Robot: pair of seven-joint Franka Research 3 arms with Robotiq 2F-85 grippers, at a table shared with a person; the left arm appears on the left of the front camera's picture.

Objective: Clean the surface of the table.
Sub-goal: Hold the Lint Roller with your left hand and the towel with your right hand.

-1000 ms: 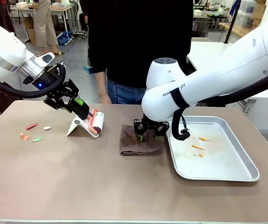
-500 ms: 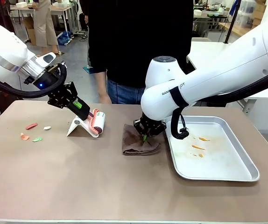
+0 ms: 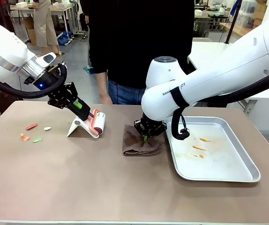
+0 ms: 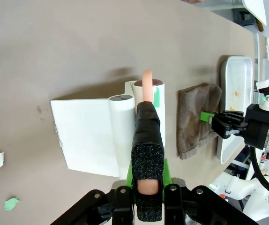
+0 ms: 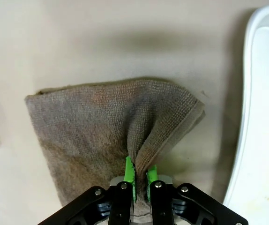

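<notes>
Found the table [image 3: 78, 187] spanning the near view, beige top. Saw the left gripper [image 3: 84, 110] at far left, clenched on the handle of a roller [image 3: 98, 123] leaning on a white stand [image 3: 78, 127]. Noted the right gripper [image 3: 145, 137] at centre, jaws pinched on a raised fold of the brown cloth [image 3: 139, 147]. Logged a metal tray [image 3: 237, 176] just right of the cloth, and coloured scraps [image 3: 31, 126] at left.

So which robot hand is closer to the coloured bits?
Left. The left hand holds the roller near the bits; the right hand pinches the cloth, farther off.
</notes>
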